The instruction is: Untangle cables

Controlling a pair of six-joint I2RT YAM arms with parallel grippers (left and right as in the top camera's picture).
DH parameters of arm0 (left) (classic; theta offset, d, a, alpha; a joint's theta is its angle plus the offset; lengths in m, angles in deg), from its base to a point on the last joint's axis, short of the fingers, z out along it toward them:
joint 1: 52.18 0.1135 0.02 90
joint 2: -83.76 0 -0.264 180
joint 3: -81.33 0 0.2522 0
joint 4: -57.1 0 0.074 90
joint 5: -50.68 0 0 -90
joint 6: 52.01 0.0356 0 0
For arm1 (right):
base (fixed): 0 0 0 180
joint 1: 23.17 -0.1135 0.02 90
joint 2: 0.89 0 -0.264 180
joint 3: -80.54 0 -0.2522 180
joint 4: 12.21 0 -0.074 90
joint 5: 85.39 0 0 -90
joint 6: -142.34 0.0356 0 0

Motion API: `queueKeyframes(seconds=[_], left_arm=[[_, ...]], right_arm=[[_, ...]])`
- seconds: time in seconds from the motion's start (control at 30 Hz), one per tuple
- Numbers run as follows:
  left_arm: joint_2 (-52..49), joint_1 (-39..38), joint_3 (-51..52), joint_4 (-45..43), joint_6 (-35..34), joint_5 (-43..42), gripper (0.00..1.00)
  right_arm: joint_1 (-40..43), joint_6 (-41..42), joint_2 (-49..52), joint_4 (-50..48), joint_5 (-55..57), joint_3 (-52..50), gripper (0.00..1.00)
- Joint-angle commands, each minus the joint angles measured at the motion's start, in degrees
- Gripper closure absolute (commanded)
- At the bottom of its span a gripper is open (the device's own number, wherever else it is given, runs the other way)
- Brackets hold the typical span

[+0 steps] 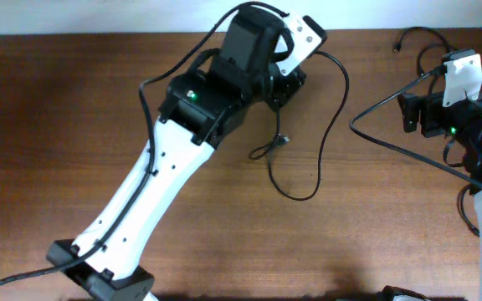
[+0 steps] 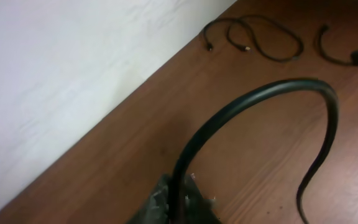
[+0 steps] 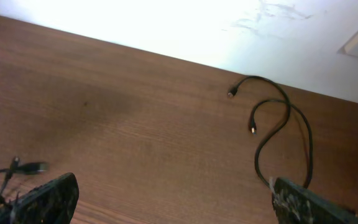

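The long cable [image 1: 312,191] hangs from the left claw over the middle of the table [image 1: 74,109]. It makes a big loop. At one end there is a small tangle [image 1: 268,150]. From the tangle a thin bit runs up toward the left claw [image 1: 284,84]. A black cord [image 2: 278,87] bends right in front of the left wrist camera. The left claw is nearly shut and holds the long cable.

On the right, the right claw [image 3: 174,186] is spread wide and grasps no cable.

Farther off, near the white wall [image 3: 166,25] on the right, lies the far cable [image 3: 284,112]. It is loose and curvy, with two small plug ends, one of them gold. The two cables are well apart.
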Motion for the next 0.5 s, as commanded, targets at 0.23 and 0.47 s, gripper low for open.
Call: queueKeyframes(seconds=[0.23, 0.47], left_arm=[[-0.3, 0.0, -3.3, 1.1, 1.7, 2.6, 0.01], [-0.2, 0.0, -19.8, 12.8, 1.7, 10.3, 0.01]], right_arm=[[-0.3, -0.4, -0.3, -0.4, 1.0, 0.5, 0.02], [-8.0, -0.4, 0.1, -1.0, -0.4, 0.5, 0.02]])
